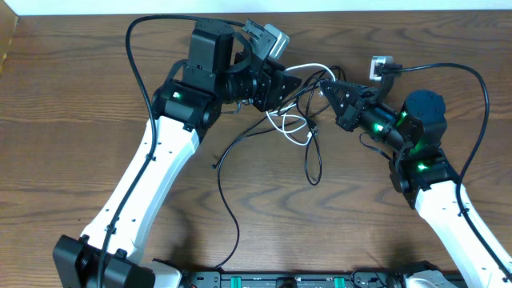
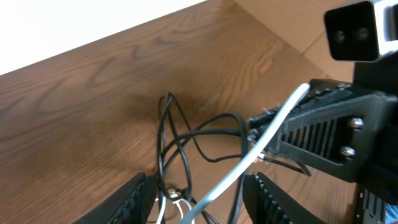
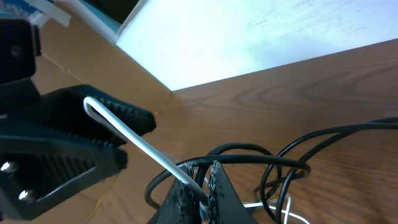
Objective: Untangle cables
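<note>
White cable (image 3: 140, 146) — limp, light, best taken close to the black cable (image 3: 348, 129) — sits pinched in the closed right gripper (image 3: 200, 180); left gripper (image 2: 199, 180) gapes, holding nothing.

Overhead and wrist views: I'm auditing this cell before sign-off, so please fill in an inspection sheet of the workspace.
Surface: brown wooden table, no marks seen.
Job's things: white cable and black cable are looped through each other mid-table, not yet untangled.
Clutter: nothing seen.
Grippers: right gripper shut on the white cable; left gripper open, with the white cable passing between its fingers.
Cables: thick black arm cords arc out beside both arms.
Surroundings: pale surface beyond the table's far edge; tan panels beside the table.
</note>
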You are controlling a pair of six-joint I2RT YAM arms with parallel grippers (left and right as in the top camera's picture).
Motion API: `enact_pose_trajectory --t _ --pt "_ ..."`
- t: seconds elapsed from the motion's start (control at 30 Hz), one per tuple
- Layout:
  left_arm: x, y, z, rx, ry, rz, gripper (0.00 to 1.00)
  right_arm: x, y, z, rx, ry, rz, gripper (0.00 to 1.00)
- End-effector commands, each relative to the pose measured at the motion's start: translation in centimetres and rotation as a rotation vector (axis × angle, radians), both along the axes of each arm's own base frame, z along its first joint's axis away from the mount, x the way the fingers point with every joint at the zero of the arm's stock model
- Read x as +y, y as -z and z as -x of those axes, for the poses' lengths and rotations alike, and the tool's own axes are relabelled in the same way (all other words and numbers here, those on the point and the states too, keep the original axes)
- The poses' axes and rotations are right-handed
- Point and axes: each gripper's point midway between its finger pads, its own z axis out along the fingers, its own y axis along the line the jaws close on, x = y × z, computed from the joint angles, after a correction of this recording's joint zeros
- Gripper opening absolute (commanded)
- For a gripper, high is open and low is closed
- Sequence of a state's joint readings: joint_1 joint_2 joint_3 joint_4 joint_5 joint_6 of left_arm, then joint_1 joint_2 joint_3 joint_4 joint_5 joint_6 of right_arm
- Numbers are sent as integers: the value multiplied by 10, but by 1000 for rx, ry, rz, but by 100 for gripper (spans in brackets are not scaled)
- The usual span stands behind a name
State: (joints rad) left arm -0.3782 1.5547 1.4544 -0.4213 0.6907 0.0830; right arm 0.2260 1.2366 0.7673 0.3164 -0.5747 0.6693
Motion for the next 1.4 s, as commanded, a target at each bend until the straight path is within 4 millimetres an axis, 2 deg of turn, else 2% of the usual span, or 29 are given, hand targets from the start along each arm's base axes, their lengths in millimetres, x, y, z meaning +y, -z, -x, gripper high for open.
enact_pose_trajectory --t 0.0,0.33,0.77,1.07,1.13,1.17,1.2,1.37 --pt "-2 -7 1 -21 22 7 50 -3 -5 -2 -20 23 3 1" --pt "-6 -3 1 -12 29 4 50 -5 -19 -6 -58 50 -35 1" --pt "-47 32 16 56 129 -30 50 -5 -25 -6 -72 49 -51 1" --pt "-39 36 7 50 112 -37 50 -6 -19 -7 -53 53 -41 1" --pt "-38 36 6 50 108 -36 50 -8 -14 -7 -40 59 -26 5" --pt "-37 35 6 49 106 -36 50 -9 -9 -8 -22 65 -16 11" --pt "-37 35 6 50 106 -36 50 -11 -5 -8 -5 68 -11 1" --pt "-37 35 6 50 106 -36 50 -10 -12 -8 -32 68 -19 1"
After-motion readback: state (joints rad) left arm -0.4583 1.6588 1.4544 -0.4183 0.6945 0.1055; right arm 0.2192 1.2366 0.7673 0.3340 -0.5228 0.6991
